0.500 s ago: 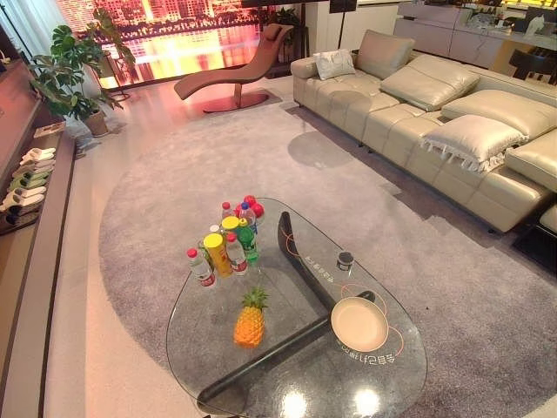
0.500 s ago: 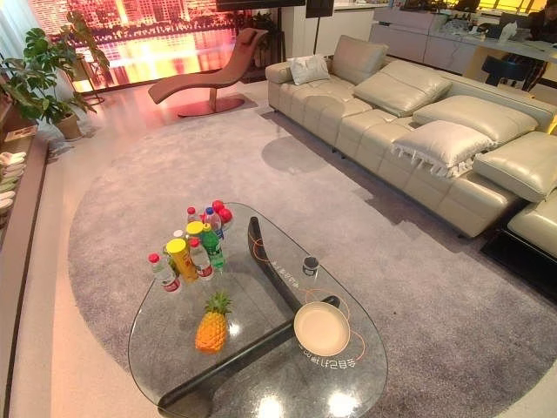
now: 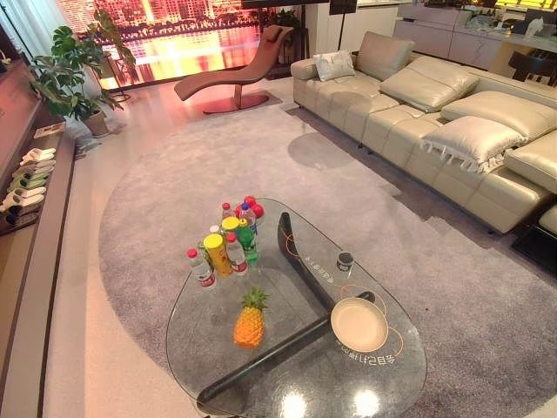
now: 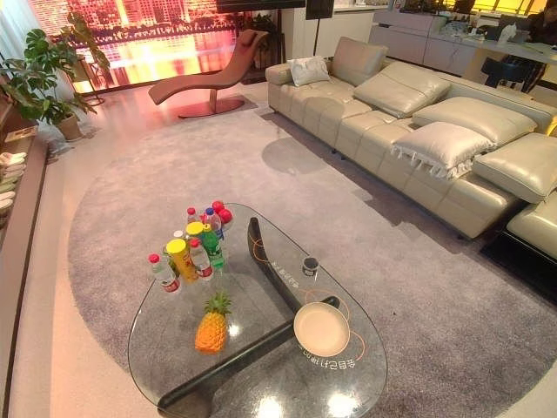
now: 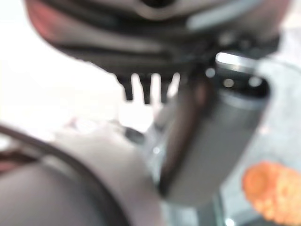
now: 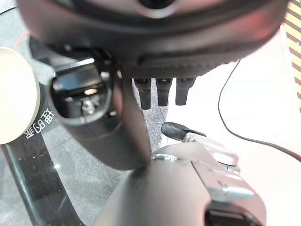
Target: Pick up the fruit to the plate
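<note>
Pineapple (image 3: pixel 250 324) on its side on table (image 3: pixel 196 341), probably heavy, stiff, prickly, so grip mid-body; left hand (image 5: pixel 209 136) and right hand (image 6: pixel 110 127) slack-fingered, empty.

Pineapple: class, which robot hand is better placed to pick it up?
Probably the left robot hand: the pineapple lies leftward on the table and shows near that hand in the left wrist view; the plate sits right.

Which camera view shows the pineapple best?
The left eye view: the whole pineapple sits unobstructed on the glass table, left of the plate. The right eye view shows it much the same; the left wrist view catches a blurred orange patch, probably it.
</note>
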Tool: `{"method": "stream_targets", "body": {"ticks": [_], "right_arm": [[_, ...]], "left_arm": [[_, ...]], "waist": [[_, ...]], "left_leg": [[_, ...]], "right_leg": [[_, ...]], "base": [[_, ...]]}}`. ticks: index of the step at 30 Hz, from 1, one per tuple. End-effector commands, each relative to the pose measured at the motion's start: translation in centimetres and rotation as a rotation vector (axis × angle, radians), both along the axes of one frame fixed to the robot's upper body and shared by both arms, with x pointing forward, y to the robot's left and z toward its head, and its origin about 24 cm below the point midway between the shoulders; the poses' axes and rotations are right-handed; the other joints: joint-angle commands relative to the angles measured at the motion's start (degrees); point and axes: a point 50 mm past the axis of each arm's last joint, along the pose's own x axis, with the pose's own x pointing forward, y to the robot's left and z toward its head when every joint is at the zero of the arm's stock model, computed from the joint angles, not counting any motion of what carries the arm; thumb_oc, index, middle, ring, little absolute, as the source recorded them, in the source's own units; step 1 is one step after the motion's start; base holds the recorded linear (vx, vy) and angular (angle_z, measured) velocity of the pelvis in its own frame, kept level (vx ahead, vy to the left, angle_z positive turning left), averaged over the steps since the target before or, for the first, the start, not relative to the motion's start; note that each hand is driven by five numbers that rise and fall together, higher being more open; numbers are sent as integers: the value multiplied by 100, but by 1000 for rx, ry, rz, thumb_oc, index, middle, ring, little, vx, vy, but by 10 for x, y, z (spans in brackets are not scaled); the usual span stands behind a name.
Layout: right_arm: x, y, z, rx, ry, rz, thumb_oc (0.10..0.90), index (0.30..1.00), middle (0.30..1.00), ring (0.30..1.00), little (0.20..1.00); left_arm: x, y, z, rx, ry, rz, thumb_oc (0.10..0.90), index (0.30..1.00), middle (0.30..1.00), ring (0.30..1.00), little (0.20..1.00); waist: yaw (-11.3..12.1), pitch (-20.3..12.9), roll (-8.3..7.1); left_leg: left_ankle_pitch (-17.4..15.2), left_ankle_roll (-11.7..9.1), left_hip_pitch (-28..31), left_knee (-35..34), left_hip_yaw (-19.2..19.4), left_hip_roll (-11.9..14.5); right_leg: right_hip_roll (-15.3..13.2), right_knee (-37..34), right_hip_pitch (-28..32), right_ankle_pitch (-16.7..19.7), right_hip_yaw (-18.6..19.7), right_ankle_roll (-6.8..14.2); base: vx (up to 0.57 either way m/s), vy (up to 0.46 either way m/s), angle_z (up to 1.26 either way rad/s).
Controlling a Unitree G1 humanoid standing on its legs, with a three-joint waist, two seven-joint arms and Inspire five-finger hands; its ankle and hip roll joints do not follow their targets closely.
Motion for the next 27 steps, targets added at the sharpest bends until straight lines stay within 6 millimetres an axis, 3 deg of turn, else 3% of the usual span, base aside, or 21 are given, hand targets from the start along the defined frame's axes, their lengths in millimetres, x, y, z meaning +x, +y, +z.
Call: {"method": "stream_targets", "body": {"ticks": [1,16,22,27], "right_arm": [[3,30,-6,72,12,51,800,900,900,900,900],[10,21,-4,17,-33,5,800,900,900,900,900],[20,12,0,-47,-85,19,800,900,900,900,900],[46,7,8,-90,-180,57,800,900,900,900,900]], "left_arm": [[17,-1,2,41,-4,-47,800,900,900,900,900],[33,20,12,284,-73,-35,800,900,900,900,900],[55,30,23,384,-229,62,800,900,900,900,900],[90,35,41,429,-407,143,800,900,900,900,900]], "waist": [[156,156,-271],[99,420,-268],[82,594,-245],[95,954,-250]], "left_leg": [[-273,45,315,-3,25,-168],[-204,38,178,-3,65,-133],[-161,24,25,49,32,-119],[-144,24,-260,227,-19,-138]], "right_leg": [[-268,31,-349,578,199,272],[-246,60,-549,631,283,272],[-224,135,-732,622,345,240],[-238,263,-1003,629,374,206]], "base": [[0,0,0],[0,0,0],[-25,22,-1],[-122,19,0]]}}
